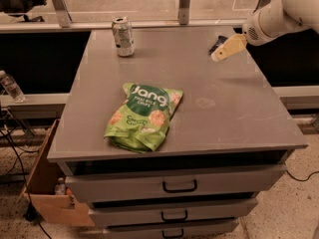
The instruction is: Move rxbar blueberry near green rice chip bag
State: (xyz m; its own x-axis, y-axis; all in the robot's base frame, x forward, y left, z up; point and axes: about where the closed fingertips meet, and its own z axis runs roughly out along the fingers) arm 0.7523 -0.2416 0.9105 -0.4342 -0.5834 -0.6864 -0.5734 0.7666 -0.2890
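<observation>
The green rice chip bag [143, 116] lies flat on the grey table top [224, 108], left of its middle, with white "Jang" lettering facing up. The rxbar blueberry [217, 43] is a small dark bar at the far right of the table, mostly hidden behind my gripper. My gripper [222, 54] hangs from the white arm [279, 16] at the upper right, its pale yellow fingers [230, 47] pointing down-left, right over the bar. It holds nothing that I can see.
A silver drink can [123, 36] stands upright at the far left of the table. The table has drawers with black handles [179, 186] below. A cardboard box [47, 183] and a plastic bottle [11, 86] are at the left on the floor side.
</observation>
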